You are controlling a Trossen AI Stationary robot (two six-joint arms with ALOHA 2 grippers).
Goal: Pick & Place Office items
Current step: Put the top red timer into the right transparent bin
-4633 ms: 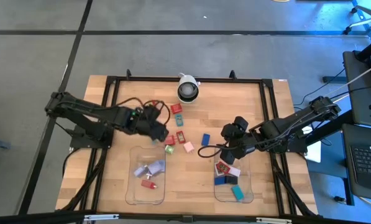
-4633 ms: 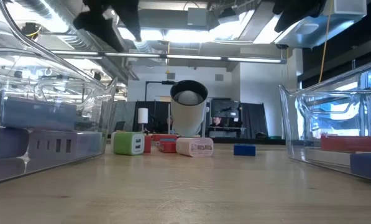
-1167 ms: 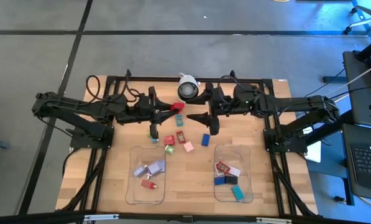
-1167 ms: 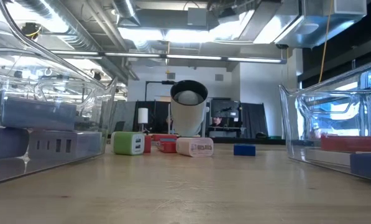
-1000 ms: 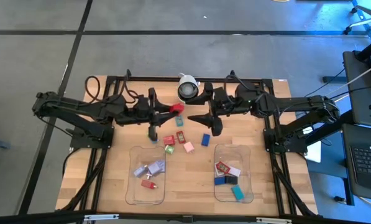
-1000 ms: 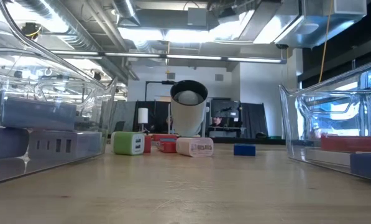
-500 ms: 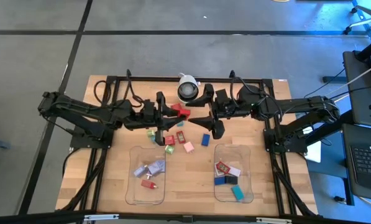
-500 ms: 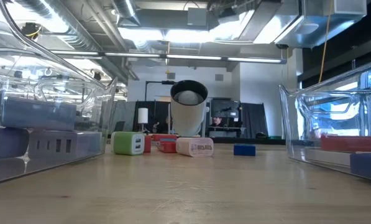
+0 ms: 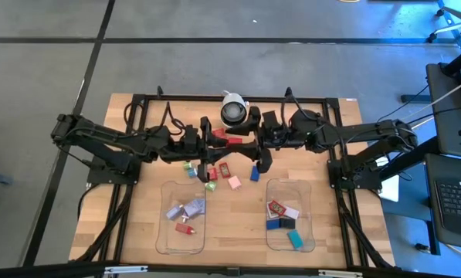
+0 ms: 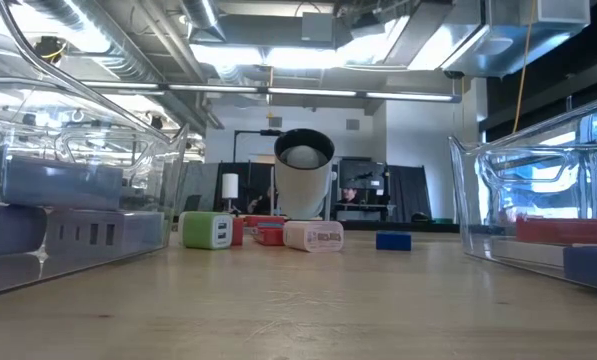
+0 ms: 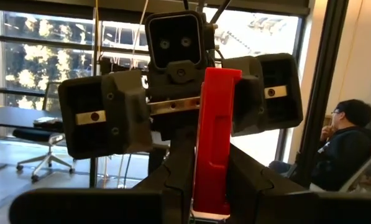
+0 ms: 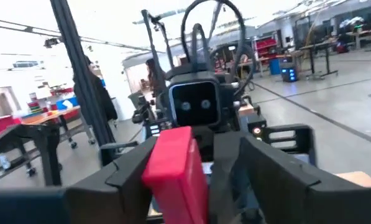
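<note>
Nearest the camera side of the wooden tabletop [image 9: 137,224] stand two clear rectangular plastic trays [image 9: 182,216], each already with some small office items inside. Beyond them lie loose pieces: a green block [image 9: 211,185], a pink block [image 9: 233,182] and a blue block [image 9: 255,173]. Higher, over the middle, the left gripper [image 9: 212,141] is clamped on a long red plastic bar [image 9: 230,140], and the right gripper [image 9: 255,145] faces it with its fingers parted around the bar's far end, not clearly gripping. The risk, I think, is a handover slip: if the left lets go early, the bar drops among the loose pieces. Room is ample here, because the white-and-black lamp-like object [image 9: 232,112] sits well below both grippers.
</note>
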